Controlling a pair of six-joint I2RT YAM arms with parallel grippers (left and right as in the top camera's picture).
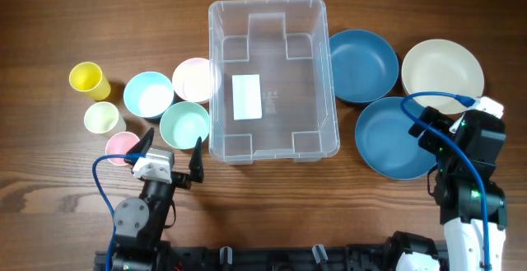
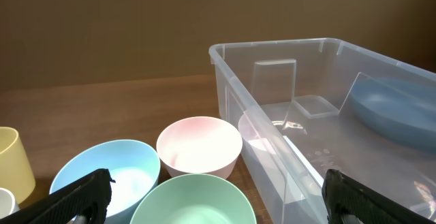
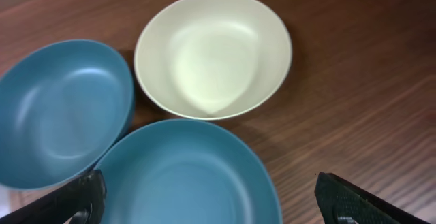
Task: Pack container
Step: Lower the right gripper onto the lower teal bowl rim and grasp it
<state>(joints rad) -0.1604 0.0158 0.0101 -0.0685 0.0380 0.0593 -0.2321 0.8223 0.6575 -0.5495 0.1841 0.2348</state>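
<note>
Wood table point(image 1: 49, 24); empty container point(image 1: 268, 5) is placed centre frame, long axis top-to-bottom. Left gripper point(image 1: 173, 144) and right gripper point(image 3: 214, 207) are held wide open, nothing gripped. Container lies upper right of nearer left gripper.

The left arm point(image 1: 156, 195) is black, with a round grey joint cap point(image 1: 130, 216), a pale grey camera block point(image 1: 154, 165) and a looping blue cable point(image 1: 97, 180). The left gripper point(image 1: 174, 142) has black tapered fingers. The right arm point(image 1: 471, 151) is black above a white lower link point(image 1: 465, 242). It carries a second blue cable point(image 1: 486, 180) with a blue plug point(image 1: 492, 105). The right gripper point(image 3: 211, 198) has matte black fingers.
</note>
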